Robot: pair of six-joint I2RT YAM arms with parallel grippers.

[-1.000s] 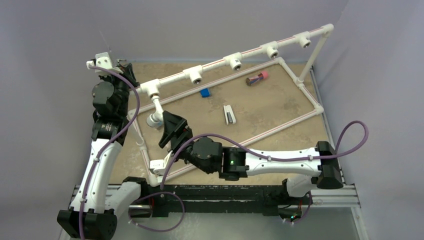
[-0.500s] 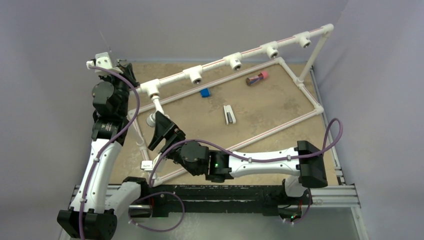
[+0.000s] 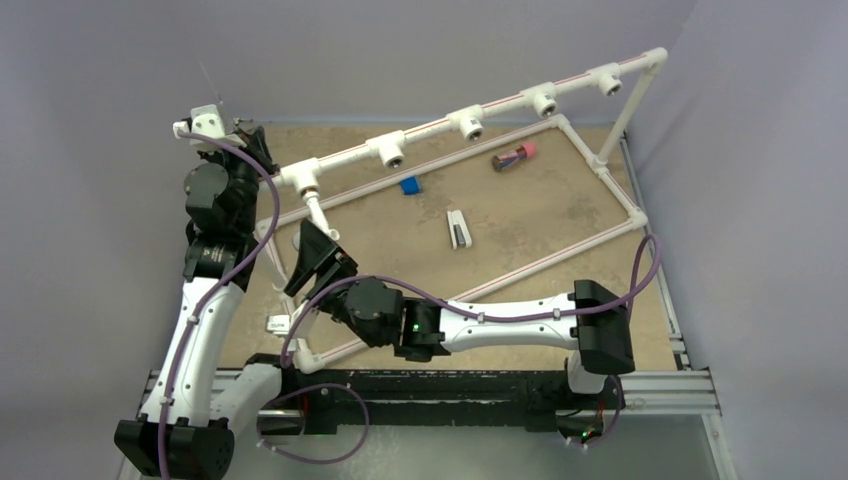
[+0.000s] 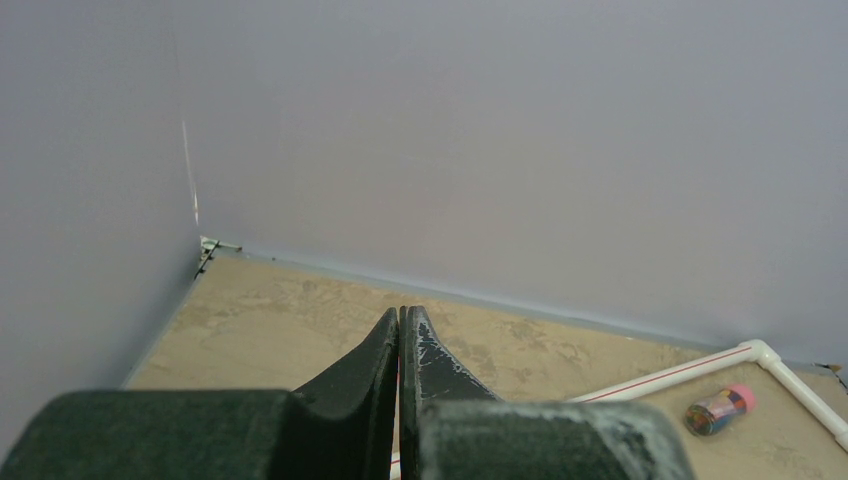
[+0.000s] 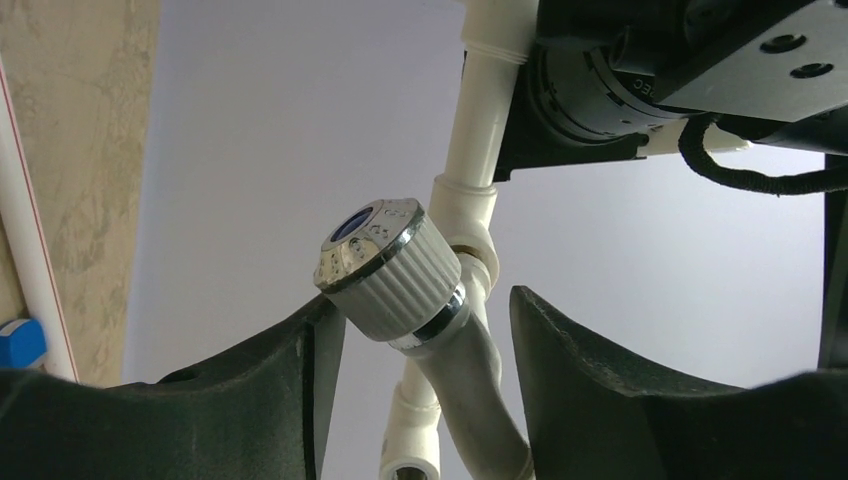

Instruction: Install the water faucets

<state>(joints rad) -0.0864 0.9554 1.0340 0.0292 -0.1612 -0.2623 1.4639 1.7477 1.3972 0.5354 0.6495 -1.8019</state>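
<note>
One water faucet [image 3: 318,212] hangs from the leftmost T fitting [image 3: 300,178] of the raised white pipe rail. My right gripper [image 3: 312,250] is open around its lower end. In the right wrist view the ribbed white knob with a chrome cap [image 5: 390,268] and the curved spout sit between the gripper's [image 5: 425,300] spread fingers. The left finger [image 5: 300,345] is close against the knob, and the right one stands apart. My left gripper [image 3: 245,138] is shut and empty, raised at the back left. It points at the back wall in the left wrist view [image 4: 400,322].
Several empty T fittings [image 3: 468,123] follow along the rail to the right. A white pipe frame [image 3: 560,258] lies on the tan table. Inside it are a blue piece [image 3: 409,185], a flat white-and-black piece [image 3: 458,228] and a pink-capped bottle [image 3: 514,156].
My right arm has swung left, and its gripper has moved from beside the faucet's knob to around it, so it now hides the knob in the top view. The left arm has not moved.
</note>
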